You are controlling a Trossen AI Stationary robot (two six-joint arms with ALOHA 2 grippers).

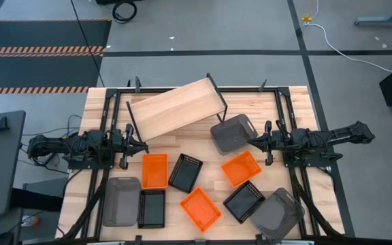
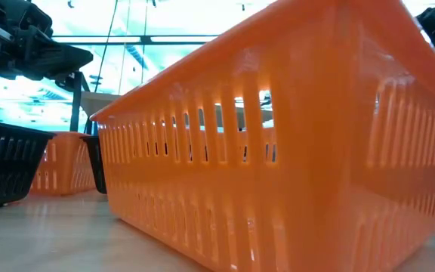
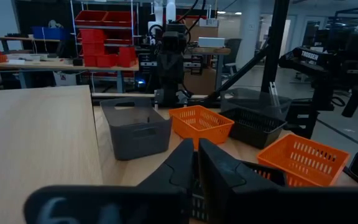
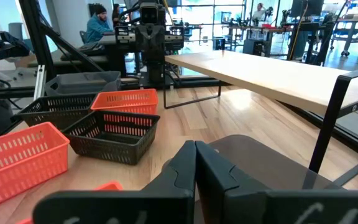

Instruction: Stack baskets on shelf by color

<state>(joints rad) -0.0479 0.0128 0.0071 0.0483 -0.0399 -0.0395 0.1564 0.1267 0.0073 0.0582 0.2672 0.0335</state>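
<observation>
The light wood shelf (image 1: 175, 109) stands askew at the table's far middle, on thin black legs. Three orange baskets (image 1: 154, 170) (image 1: 240, 168) (image 1: 201, 208), three black mesh baskets (image 1: 185, 172) (image 1: 152, 207) (image 1: 244, 201) and two grey baskets (image 1: 121, 201) (image 1: 278, 213) sit scattered on the near half of the tabletop. A third grey basket (image 1: 233, 133) sits beside the shelf's right end. My left gripper (image 1: 143, 145) is shut and empty, near the shelf's left end. My right gripper (image 1: 252, 141) is shut and empty, just right of that grey basket (image 4: 260, 168).
Black frame rails (image 1: 288, 129) run along the table's sides and far edge. In the low view one orange basket (image 2: 278, 151) fills most of the picture. Bare tabletop (image 1: 182, 143) lies between the shelf and the baskets. A person (image 4: 98, 28) sits far beyond the table.
</observation>
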